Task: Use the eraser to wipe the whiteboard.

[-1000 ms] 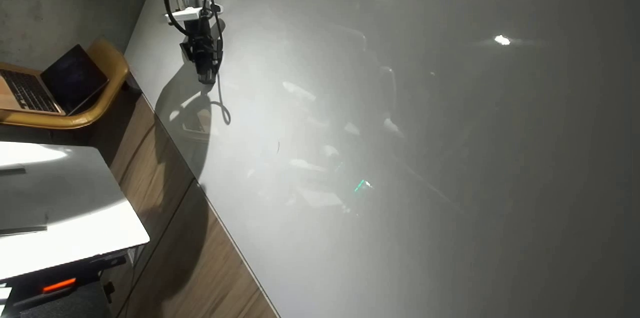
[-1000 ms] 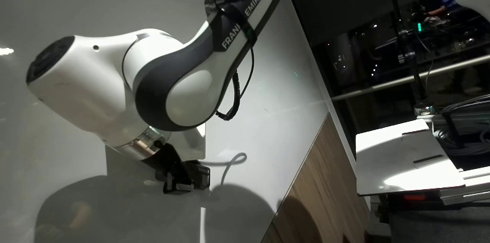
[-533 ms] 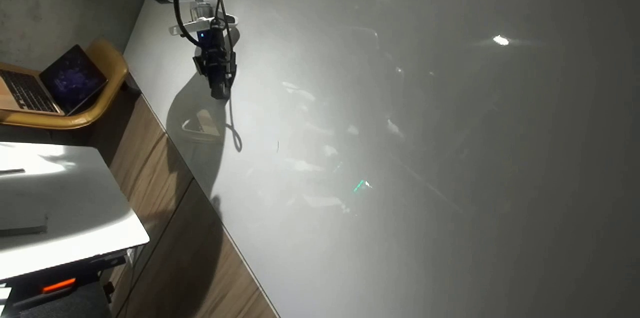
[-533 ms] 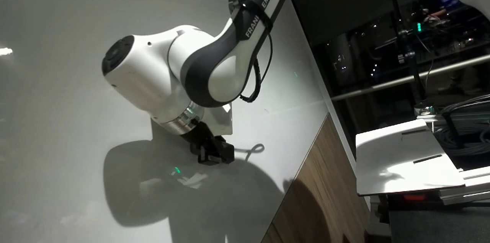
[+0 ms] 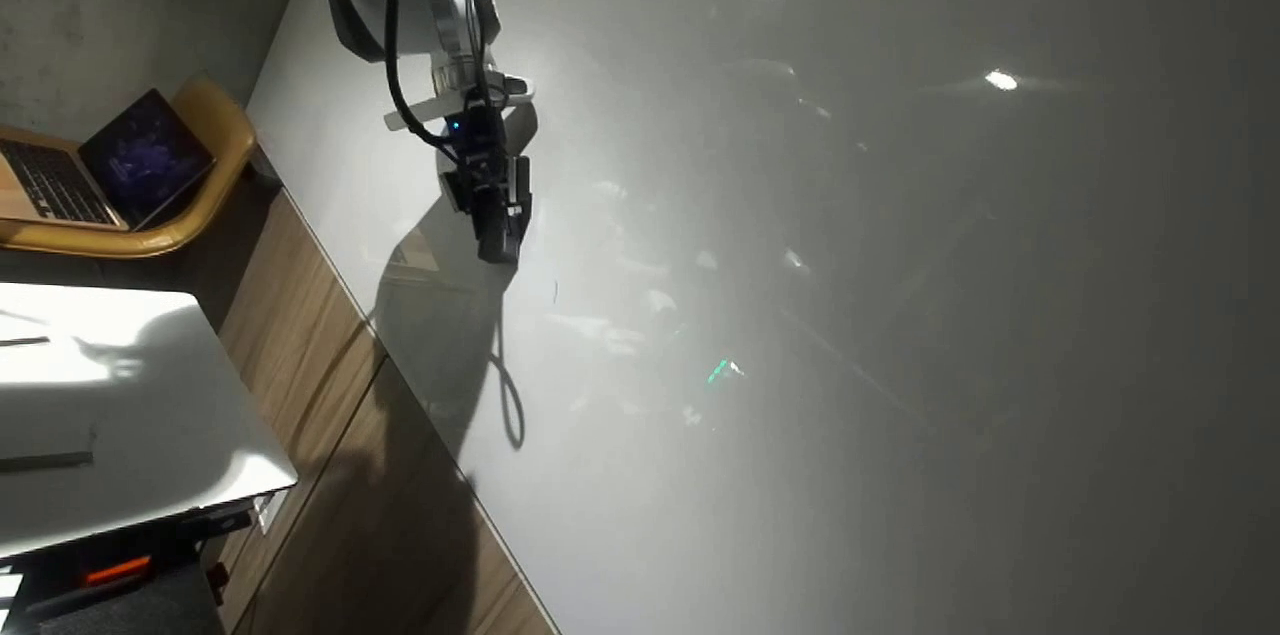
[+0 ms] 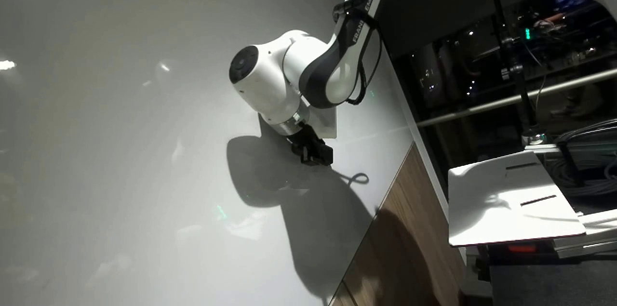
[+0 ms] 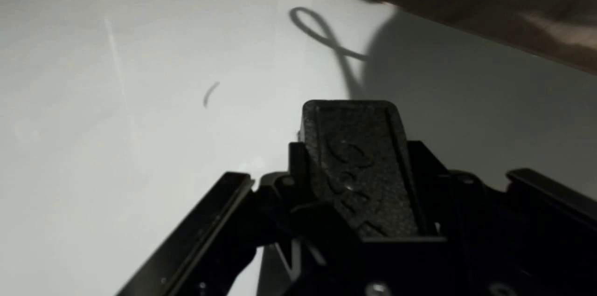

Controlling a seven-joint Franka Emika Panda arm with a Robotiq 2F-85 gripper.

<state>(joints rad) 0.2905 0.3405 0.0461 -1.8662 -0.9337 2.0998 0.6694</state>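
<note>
Gripper [image 7: 357, 161] clamped inward, as we see it in the wrist view: two black fingers [image 7: 297, 158] meet the long sides of a dark, oblong eraser [image 7: 359, 179], parted only by its width. The eraser lies between them, its rounded far end reaching past their tips, its face bearing molded marks too dim for us to read. Whether it touches the whiteboard [image 5: 900, 435] behind it, we cannot make out. On the glossy whiteboard, a short, curved pen mark [image 7: 211, 94] sits to one side of the eraser, apart from it; on the other side falls a broad shadow [image 7: 466, 114], with a thin looped shadow [image 7: 326, 39] running out from its edge. In both exterior views, we find the gripper at the end of the white-and-grey Franka Emika arm [image 6: 306, 58], in front of the whiteboard, whose edge meets a wood-grain surface [image 5: 300, 335]. A small green glint [image 5: 718, 371] shows on the board. Beyond the wood-grain surface, in an exterior view, a laptop [image 5: 150, 160], screen raised, rests on a mustard-yellow chair [image 5: 235, 135], near a light-streaked white tabletop [image 5: 150, 425]. In an exterior view, we also spot coiled cables [image 6: 597, 180] beside the tabletop.
</note>
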